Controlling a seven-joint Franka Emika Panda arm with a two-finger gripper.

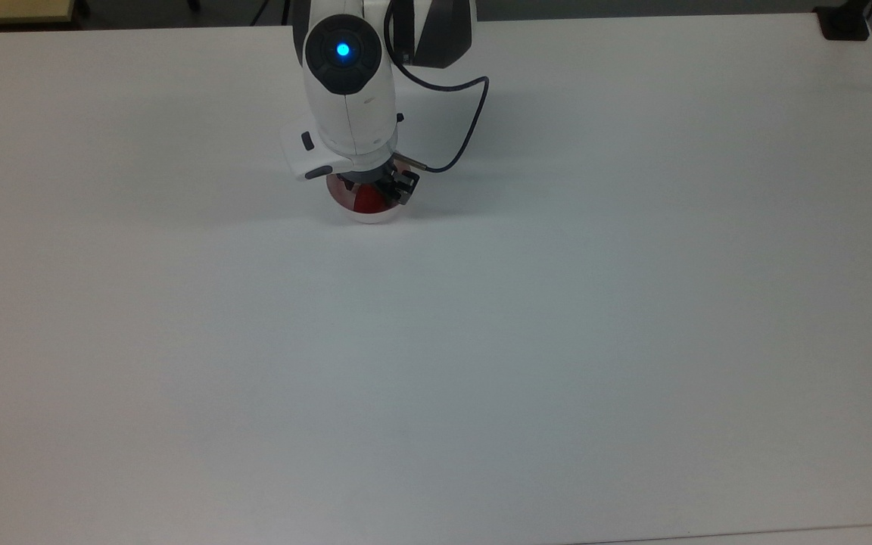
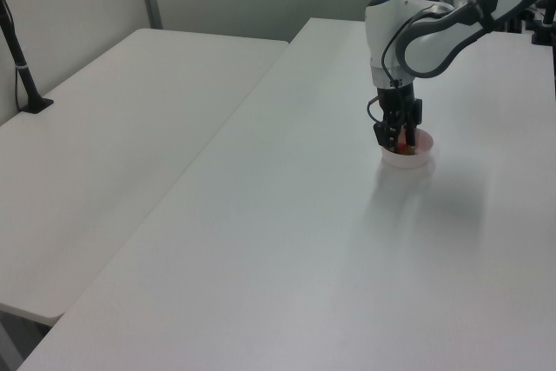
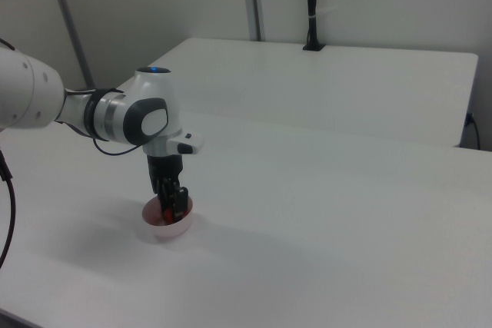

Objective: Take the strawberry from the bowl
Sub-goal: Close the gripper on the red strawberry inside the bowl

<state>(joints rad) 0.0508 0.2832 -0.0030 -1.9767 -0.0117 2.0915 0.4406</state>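
The pale pink bowl [image 1: 369, 219] [image 2: 409, 161] [image 3: 172, 229] stands on the white table toward the far side in the top view. The red strawberry [image 1: 365, 201] [image 3: 164, 210] lies inside it, partly covered by the arm's hand. My gripper [image 1: 370, 189] [image 2: 395, 139] [image 3: 171, 205] points straight down and reaches into the bowl. It is open, with one finger on each side of the strawberry. The strawberry's green cap shows in the left view.
A black cable [image 1: 466, 113] loops off the wrist toward the top view's right. A black clamp base [image 1: 845, 23] sits at the table's far right corner. A second white table [image 2: 130, 128] adjoins on the left view's left, with a black post [image 2: 19, 58].
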